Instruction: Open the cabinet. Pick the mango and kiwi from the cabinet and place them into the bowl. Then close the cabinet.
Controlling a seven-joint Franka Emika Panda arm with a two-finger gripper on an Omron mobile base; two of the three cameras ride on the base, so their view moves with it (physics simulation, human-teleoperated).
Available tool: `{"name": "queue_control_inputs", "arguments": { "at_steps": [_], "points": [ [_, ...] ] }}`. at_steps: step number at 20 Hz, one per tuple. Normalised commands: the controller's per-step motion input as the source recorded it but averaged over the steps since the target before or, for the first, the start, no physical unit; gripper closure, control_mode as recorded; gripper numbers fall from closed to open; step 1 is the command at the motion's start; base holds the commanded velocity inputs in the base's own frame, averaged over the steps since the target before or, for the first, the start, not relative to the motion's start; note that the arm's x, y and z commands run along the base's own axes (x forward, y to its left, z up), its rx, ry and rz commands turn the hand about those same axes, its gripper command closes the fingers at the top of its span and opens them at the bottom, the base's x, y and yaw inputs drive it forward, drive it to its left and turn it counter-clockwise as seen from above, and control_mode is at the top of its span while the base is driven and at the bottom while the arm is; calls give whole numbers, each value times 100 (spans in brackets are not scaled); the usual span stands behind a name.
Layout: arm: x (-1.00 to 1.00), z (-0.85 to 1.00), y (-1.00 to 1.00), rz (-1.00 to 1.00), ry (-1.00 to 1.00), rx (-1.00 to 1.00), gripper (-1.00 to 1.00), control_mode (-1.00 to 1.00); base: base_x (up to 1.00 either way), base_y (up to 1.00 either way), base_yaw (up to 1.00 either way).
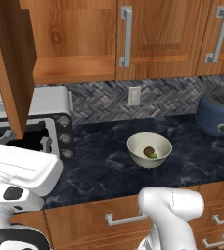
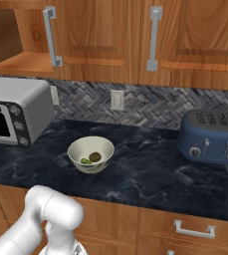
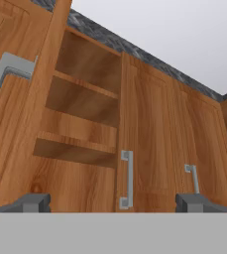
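Using the bowl (image 1: pixel 149 149) as reference: it sits on the dark marble counter (image 1: pixel 108 168), roughly mid-counter, under the closed right door of the cabinet (image 1: pixel 152 34)

Kiwi (image 1: pixel 148 151) and mango (image 1: pixel 153 156) are both inside the bowl, touching or nearly so; from the right base camera the kiwi (image 2: pixel 95 157) is toward the toaster side, the mango (image 2: pixel 86 161) toward the oven side, low against the inner wall

Toaster oven (image 1: pixel 45 122) stands left of the bowl, blue toaster (image 2: pixel 212 135) well to its right, wall outlet (image 2: pixel 117 100) on the herringbone backsplash behind it

Cabinet: left door (image 1: pixel 13 63) swung open, edge-on in the left base camera, above and left of the bowl over the toaster oven; bare shelves (image 3: pixel 78 149) visible inside, nothing on them that I can make out. Right door shut, its grey bar handle (image 1: pixel 125 36) above the bowl

Gripper (image 3: pixel 113 202): jaws spread wide, holding nothing, both fingertips (image 3: pixel 33 202) apart at the bottom of the hand camera. It's up at cabinet level, well above the bowl and the fruit, facing the open compartment and the closed door's handle (image 3: pixel 127 179); the open door's edge runs up the left side of that view. No contact with door, handle or shelf that I can see

Neighbouring door with a single handle (image 1: pixel 217 34) sits up and right of the bowl, shut
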Motion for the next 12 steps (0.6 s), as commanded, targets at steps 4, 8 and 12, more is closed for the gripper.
{"name": "queue_control_inputs", "arguments": {
  "at_steps": [4, 8, 12],
  "points": [
    [14, 0, 11, -18, 0, 2, -100, -100, 0, 0, 0],
    [6, 0, 14, -15, 0, 8, -100, -100, 0, 0, 0],
    [12, 0, 16, -4, 0, 4, -100, -100, 0, 0, 0]
  ]
}}
